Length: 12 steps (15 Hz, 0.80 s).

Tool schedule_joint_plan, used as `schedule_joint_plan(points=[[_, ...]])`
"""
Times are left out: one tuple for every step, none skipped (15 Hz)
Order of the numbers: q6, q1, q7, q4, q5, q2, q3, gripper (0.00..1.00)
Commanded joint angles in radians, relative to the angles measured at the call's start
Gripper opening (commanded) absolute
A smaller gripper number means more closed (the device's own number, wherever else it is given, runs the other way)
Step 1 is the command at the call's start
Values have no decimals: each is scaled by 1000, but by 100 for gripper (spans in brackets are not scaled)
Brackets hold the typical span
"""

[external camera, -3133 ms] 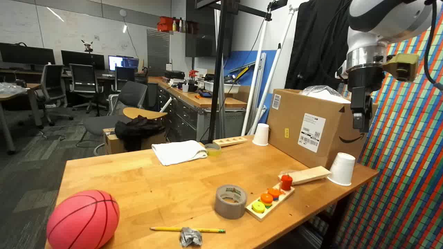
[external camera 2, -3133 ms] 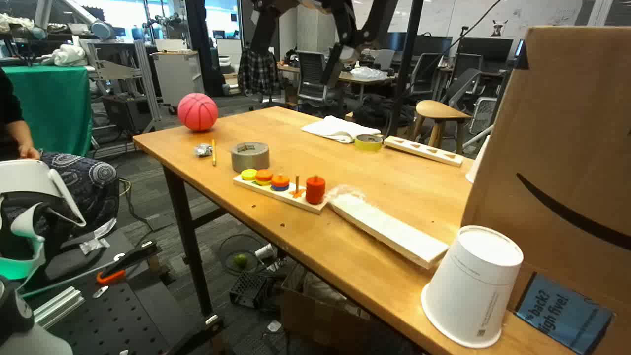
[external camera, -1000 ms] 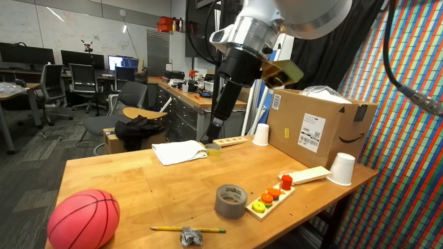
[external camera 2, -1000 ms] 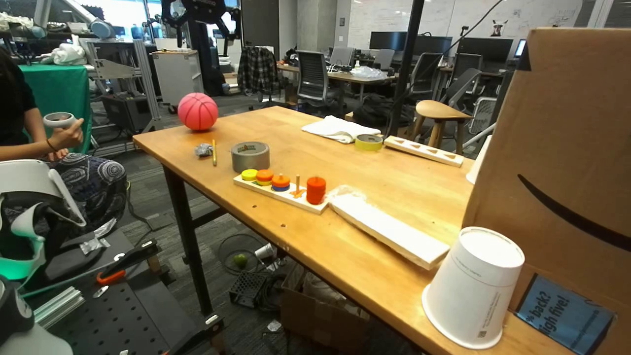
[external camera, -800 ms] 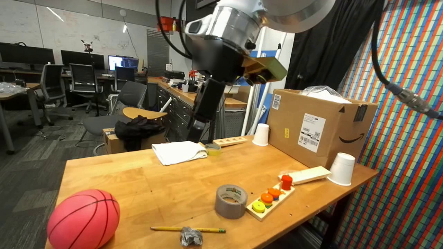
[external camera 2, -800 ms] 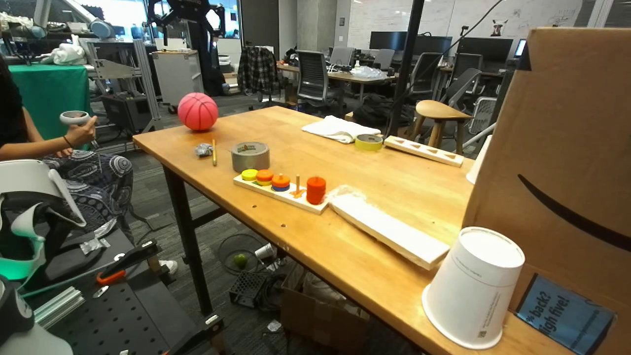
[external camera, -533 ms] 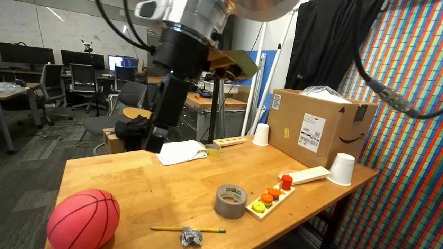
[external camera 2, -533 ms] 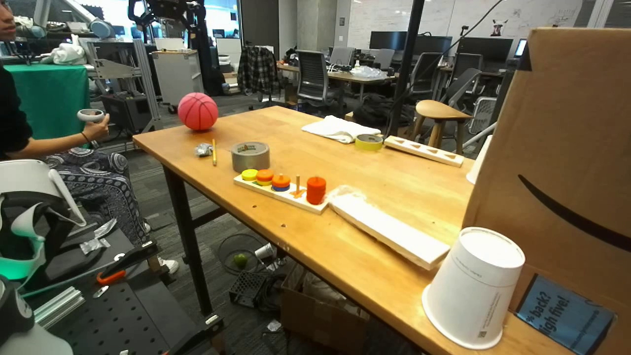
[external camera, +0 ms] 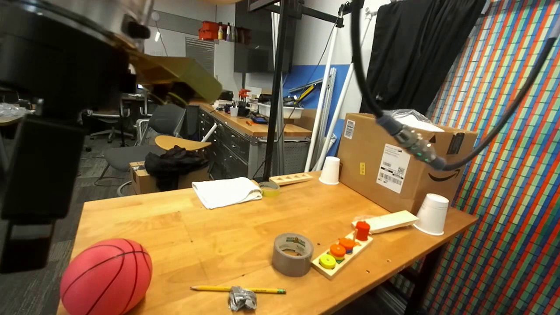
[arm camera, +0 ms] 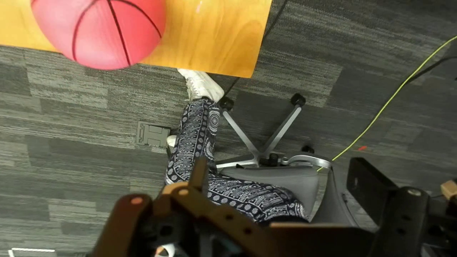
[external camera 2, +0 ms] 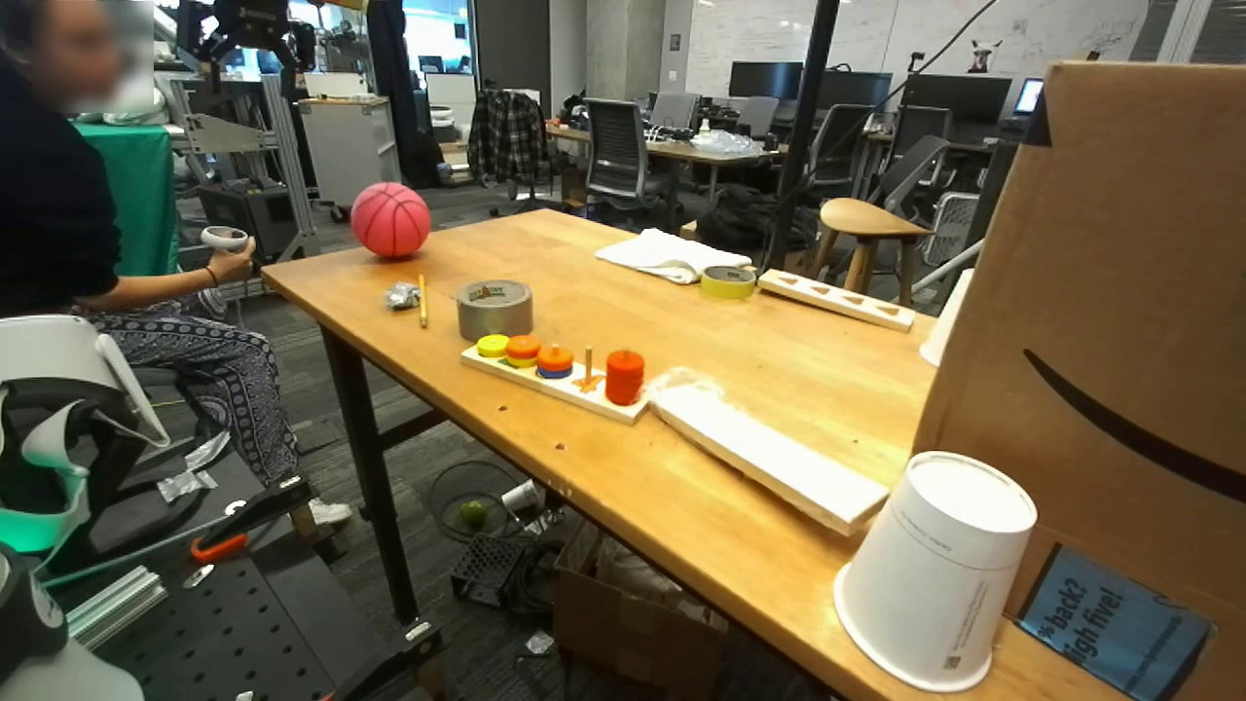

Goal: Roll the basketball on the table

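Observation:
The pink basketball [external camera: 106, 278] with black lines rests on the wooden table [external camera: 210, 236] near one corner, in both exterior views [external camera 2: 390, 220]. It also shows at the top left of the wrist view [arm camera: 100, 30], partly cut off. My gripper [external camera: 25, 249] hangs at the left of an exterior view, large and close to the camera. In an exterior view the gripper [external camera 2: 251, 78] is high, to the left of the ball and apart from it. In the wrist view the jaws [arm camera: 280, 175] are wide apart with nothing between them, over the floor past the table edge.
A seated person [external camera 2: 195, 341] is by the table end, below the jaws in the wrist view. On the table are grey tape [external camera: 292, 255], a pencil [external camera: 210, 288], crumpled foil [external camera: 242, 299], a peg toy [external camera: 343, 253], a cloth [external camera: 226, 192], cups [external camera: 432, 214] and a cardboard box [external camera: 393, 157].
My arm has swung from beside the cardboard box across the table to the ball's end, past the table edge. The ball has stayed in place. The seated person has moved further into view.

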State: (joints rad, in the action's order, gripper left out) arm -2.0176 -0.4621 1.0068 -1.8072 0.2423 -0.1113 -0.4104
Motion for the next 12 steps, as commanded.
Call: schedule_joint_plan(points=[[104, -12, 6, 232, -102, -179, -33, 100], [125, -13, 1, 282, -132, -221, -31, 100], [144, -14, -1, 326, -157, -255, -28, 100], [170, -13, 0, 372, -172, -289, -25, 100], [189, -14, -5, 419, -192, -329, -17, 100], [218, -17, -8, 466, -206, -366, -12, 100], [250, -19, -11, 510, -212, -398, -8, 100], [275, -20, -13, 542, -213, -428, -4, 100], [300, -21, -18, 572, -210, -455, -2, 100], [326, -26, -23, 607, -207, -482, 2, 100], [345, -31, -25, 631, -210, -502, 5, 100], [362, -33, -25, 652, -210, -522, 7, 100]])
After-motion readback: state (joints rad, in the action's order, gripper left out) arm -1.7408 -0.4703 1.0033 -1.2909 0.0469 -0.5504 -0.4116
